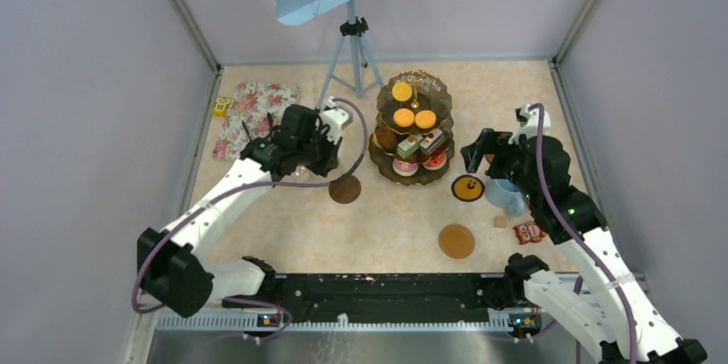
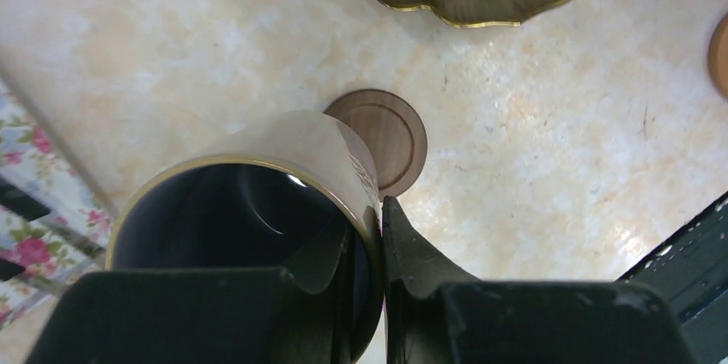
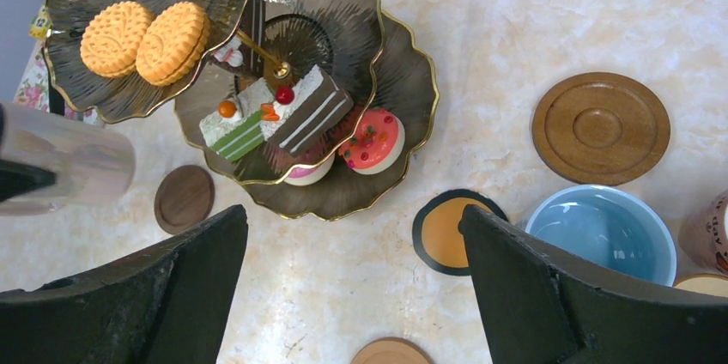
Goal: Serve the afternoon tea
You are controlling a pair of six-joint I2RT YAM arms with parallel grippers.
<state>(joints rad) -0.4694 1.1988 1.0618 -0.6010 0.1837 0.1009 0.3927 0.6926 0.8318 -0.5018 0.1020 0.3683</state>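
A: What colours on the three-tier stand (image 3: 410, 81)?
B: Smoky dark, gold-rimmed. Orange tarts (image 3: 142, 38), a pink dome cake (image 3: 373, 141), a green-and-white striped slice (image 3: 233, 130).
A: Mugs?
B: Light blue mug (image 3: 601, 231); lilac-white mug (image 2: 296, 145), gold-lipped, dark inside. The floral mat (image 1: 257, 111) has pink roses on white.

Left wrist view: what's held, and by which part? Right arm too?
Left gripper pinches the pale mug by its rim, one finger inside, one outside. Right gripper is open, holding nothing.
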